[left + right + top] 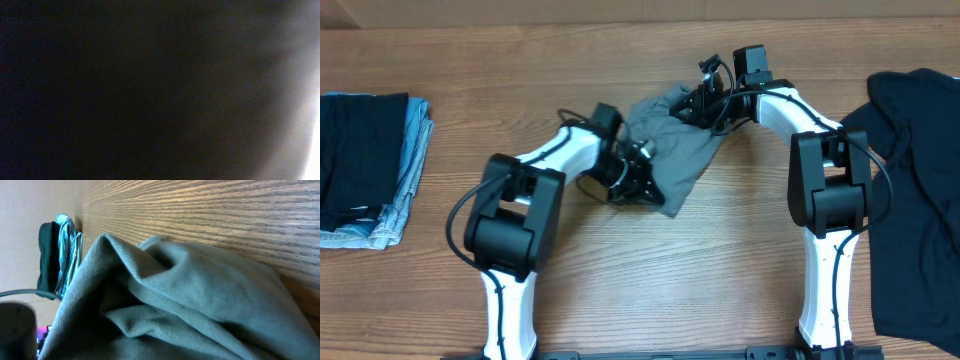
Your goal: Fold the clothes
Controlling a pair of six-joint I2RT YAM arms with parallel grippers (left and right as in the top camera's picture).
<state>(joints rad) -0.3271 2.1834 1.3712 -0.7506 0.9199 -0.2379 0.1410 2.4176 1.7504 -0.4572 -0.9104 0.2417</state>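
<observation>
Seen from overhead, a crumpled gray garment is lying in a heap near the middle of the wooden bench, toward its far edge. Both arms are reaching inward to it.

The left arm is rising from the near edge, bending at the elbow and angling up and to the right. Its wrist is turning downward, so the left gripper is sitting at the garment's lower left edge, touching the cloth. The fingers are lost against the dark hardware, so I cannot tell whether it is parted or closed. The left wrist camera is showing almost pure black, with a pale glow along its right edge.

The right arm is standing up from the near edge, folding at the elbow and stretching up and to the left. The right gripper is pressing into the garment's top edge. Its fingers are not showing clearly in any view, so its state cannot be told either. The right wrist camera is filling with gray folds lying on the wood grain.

A folded stack of dark and pale blue clothes is resting at the far left, well apart. A dark garment is spreading loosely over the right end.
</observation>
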